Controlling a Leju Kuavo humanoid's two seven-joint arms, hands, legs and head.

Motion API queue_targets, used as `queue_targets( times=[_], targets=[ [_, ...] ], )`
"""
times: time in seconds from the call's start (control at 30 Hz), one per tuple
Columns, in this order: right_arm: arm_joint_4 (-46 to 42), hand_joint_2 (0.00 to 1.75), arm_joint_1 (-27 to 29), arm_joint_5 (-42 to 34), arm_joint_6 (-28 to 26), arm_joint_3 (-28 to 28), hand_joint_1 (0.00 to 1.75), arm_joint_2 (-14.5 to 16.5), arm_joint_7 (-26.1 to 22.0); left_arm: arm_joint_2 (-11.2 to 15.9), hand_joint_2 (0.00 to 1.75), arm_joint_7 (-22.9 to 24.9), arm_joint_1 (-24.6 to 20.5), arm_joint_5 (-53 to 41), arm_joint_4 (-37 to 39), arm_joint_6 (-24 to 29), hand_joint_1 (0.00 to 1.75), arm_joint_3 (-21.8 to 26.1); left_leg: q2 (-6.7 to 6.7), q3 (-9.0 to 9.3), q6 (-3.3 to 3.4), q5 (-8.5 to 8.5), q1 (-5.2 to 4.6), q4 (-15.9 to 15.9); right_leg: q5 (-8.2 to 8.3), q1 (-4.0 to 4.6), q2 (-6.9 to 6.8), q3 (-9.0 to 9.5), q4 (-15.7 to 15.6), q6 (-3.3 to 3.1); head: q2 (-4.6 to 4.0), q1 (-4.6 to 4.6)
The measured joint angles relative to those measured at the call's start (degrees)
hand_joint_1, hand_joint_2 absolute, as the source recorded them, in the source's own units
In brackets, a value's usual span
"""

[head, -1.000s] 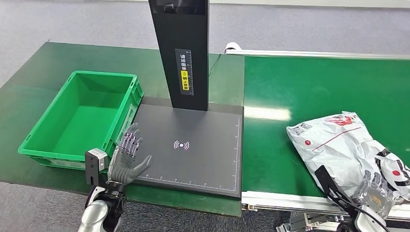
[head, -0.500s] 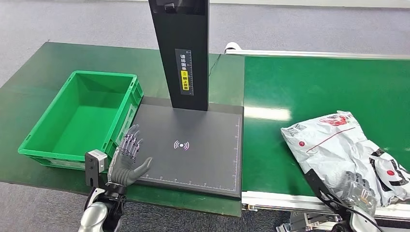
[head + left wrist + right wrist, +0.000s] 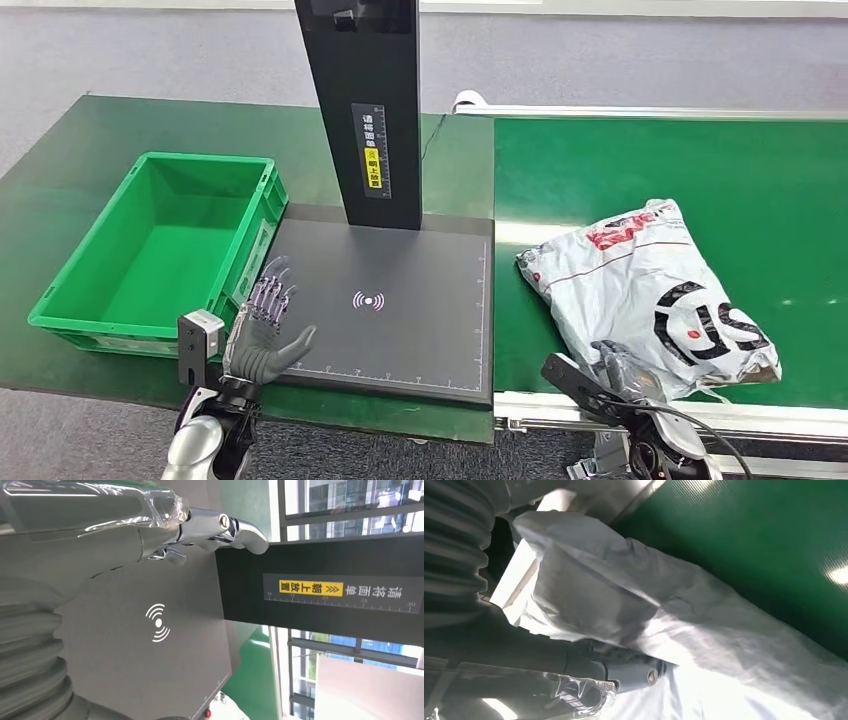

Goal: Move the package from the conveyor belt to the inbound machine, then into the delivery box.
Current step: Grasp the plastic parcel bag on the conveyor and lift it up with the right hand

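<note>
Leftmost, the green delivery box (image 3: 150, 250) stands open on the green table (image 3: 60, 140). Beside it, the left hand (image 3: 262, 335) hovers with fingers spread, holding nothing, at the near edge of the inbound machine (image 3: 400, 300), whose black post bears a yellow label with Chinese characters. Rightward, the white package (image 3: 640, 290), printed red and black, lies at the conveyor belt's (image 3: 700, 170) near edge; the right hand (image 3: 625, 370) grips its corner.

You see a dark green table (image 3: 60, 160) that carries the green delivery box (image 3: 160, 245) and, just beside it, the black inbound machine (image 3: 400, 300). The green conveyor belt (image 3: 680, 160) next to it carries the white package (image 3: 640, 290).
</note>
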Motion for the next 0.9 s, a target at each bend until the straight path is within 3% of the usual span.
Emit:
queue_targets(
  times=[0.43,0.57,0.7,0.9],
  targets=[
    [1.23,1.75,-0.42,-2.85,-3.51,4.06,1.75,-0.81,0.27,0.11,1.75,0.0,1.72,-0.02,-1.25,0.15,0.0,0.4,0.49,0.2,0.1,0.12,0.04,-0.01,0.42,0.04,0.46,0.08,-0.02,-0.17,0.0,-0.01],
    [1.17,1.75,-0.57,-4.89,-6.87,3.98,1.75,-0.38,-0.42,0.05,1.75,0.0,2.12,-0.02,-1.96,0.26,0.0,0.72,0.5,0.1,-0.02,0.25,0.05,-0.01,0.47,0.03,0.46,-0.03,-0.01,-0.17,0.0,-0.03],
    [0.03,1.75,-2.58,-9.65,-12.62,2.94,1.75,1.32,-3.05,-0.03,1.75,-0.04,2.42,0.13,-2.55,0.87,0.0,0.85,0.03,-0.07,-0.03,0.5,0.03,0.01,0.48,0.04,0.18,-0.15,-0.01,-0.13,0.0,-0.09],
    [-6.95,1.75,-3.56,-19.43,-19.35,-0.58,1.75,4.74,-10.6,-0.32,1.75,-0.28,2.84,0.21,-2.93,1.46,0.0,1.03,-0.55,-0.53,-0.01,0.64,0.04,0.02,0.41,0.08,-0.35,-0.48,0.01,-0.06,0.0,-0.09]
  ],
)
